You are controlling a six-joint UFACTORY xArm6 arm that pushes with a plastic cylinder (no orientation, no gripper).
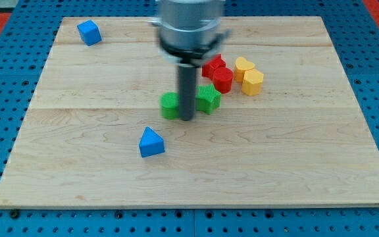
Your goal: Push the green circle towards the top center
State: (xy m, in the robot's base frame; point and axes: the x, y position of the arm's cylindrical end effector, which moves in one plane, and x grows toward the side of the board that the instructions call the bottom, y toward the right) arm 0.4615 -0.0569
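The green circle [170, 105] lies near the board's middle, partly hidden behind my rod. My tip [187, 118] rests on the board just right of it and a little lower, touching or nearly touching its right side. A green star [208, 98] sits just right of the rod. The rod hangs from the grey arm head at the view's top centre.
A red star [212, 65] and a red round block [223, 79] sit right of centre, with two yellow blocks [243, 67] [253, 81] beside them. A blue triangle [151, 143] lies below left of the tip. A blue cube [89, 32] is at top left on the wooden board [295, 151].
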